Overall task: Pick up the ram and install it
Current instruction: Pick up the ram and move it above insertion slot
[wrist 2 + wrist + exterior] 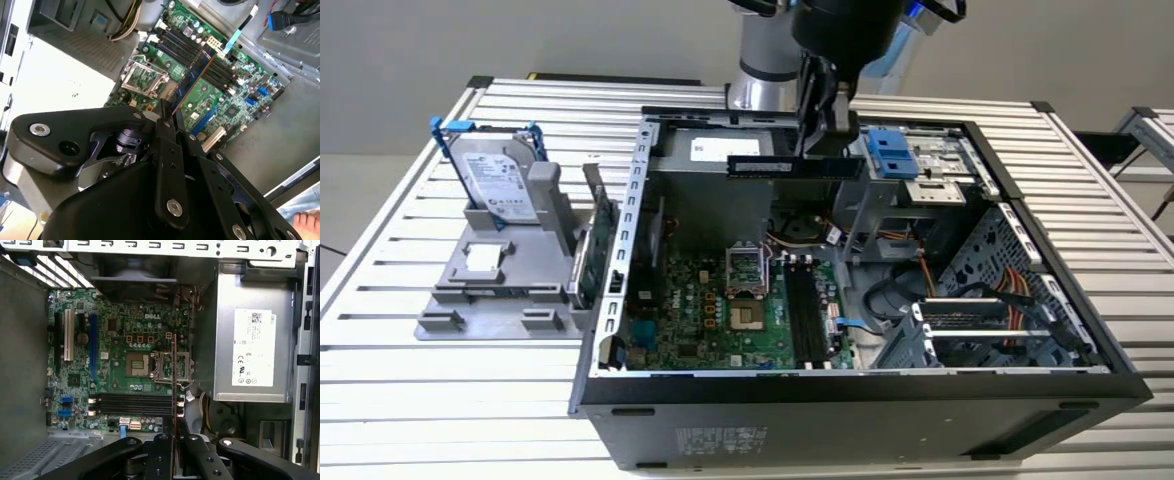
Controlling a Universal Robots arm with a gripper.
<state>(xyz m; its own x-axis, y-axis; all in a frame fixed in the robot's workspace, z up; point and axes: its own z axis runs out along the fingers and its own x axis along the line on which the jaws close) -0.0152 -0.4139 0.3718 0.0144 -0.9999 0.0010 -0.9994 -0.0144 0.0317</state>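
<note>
The gripper (826, 150) has its jaws closed on the ram (767, 165), held high above the motherboard (707, 310), probably to clear the case walls (636, 220).

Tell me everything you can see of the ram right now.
The ram is a long, thin dark board with a small pale label. The claw is shut on it near one end and holds it level, on its long edge, in the air above the open case's motherboard. Nothing else touches it, and it sits in no slot.
</note>
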